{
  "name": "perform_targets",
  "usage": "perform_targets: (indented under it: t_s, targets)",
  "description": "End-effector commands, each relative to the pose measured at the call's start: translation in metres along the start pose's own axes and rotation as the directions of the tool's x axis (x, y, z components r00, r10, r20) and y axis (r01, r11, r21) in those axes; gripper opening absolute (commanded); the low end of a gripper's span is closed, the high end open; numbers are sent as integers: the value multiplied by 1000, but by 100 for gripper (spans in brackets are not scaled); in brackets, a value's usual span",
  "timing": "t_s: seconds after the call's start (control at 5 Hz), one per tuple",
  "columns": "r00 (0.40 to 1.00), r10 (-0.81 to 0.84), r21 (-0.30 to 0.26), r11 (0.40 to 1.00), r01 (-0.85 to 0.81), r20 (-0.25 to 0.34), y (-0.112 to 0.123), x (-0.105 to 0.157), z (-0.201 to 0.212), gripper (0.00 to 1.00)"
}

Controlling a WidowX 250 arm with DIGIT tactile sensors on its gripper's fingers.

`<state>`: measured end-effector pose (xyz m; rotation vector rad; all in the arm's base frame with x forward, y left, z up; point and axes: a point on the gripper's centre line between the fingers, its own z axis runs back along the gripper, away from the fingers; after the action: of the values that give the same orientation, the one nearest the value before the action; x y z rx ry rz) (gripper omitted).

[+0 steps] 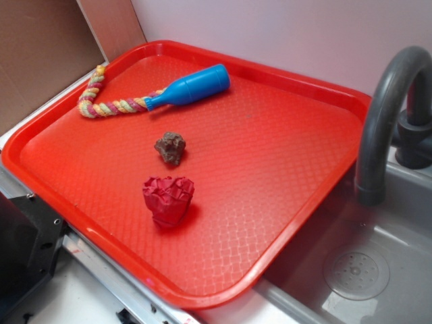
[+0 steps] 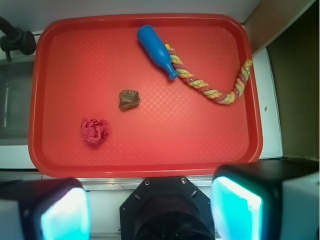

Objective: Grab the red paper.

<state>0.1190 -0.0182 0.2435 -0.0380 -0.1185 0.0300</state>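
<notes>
The red paper (image 1: pixel 168 199) (image 2: pixel 94 131) is a crumpled crimson wad resting on the orange-red tray (image 1: pixel 283 155) (image 2: pixel 200 135), toward its near-left part in the wrist view. My gripper (image 2: pixel 150 210) hangs high above the tray's near edge, outside the tray, with its two cyan-padded fingers (image 2: pixel 235 205) spread wide and nothing between them. The paper lies far ahead and left of the jaws. The gripper does not show in the exterior view.
A brown rocky lump (image 1: pixel 171 147) (image 2: pixel 129 99) sits just beyond the paper. A blue bottle beside a braided rope (image 1: pixel 162 94) (image 2: pixel 185 70) lies at the tray's far side. A grey sink with faucet (image 1: pixel 385 121) adjoins the tray; a cardboard wall (image 1: pixel 40 47) stands behind.
</notes>
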Motion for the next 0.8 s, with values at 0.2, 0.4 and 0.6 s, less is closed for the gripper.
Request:
perform_targets:
  t_s: [0.2,0.4,0.6]
  targets:
    - [997,70,-13,998,-69,46,-17,3,-13,100]
    - [994,93,-55,994,-90,57,-32,10,-30,100]
    - [992,114,-131,986,-107,46,-57,19,-68,100]
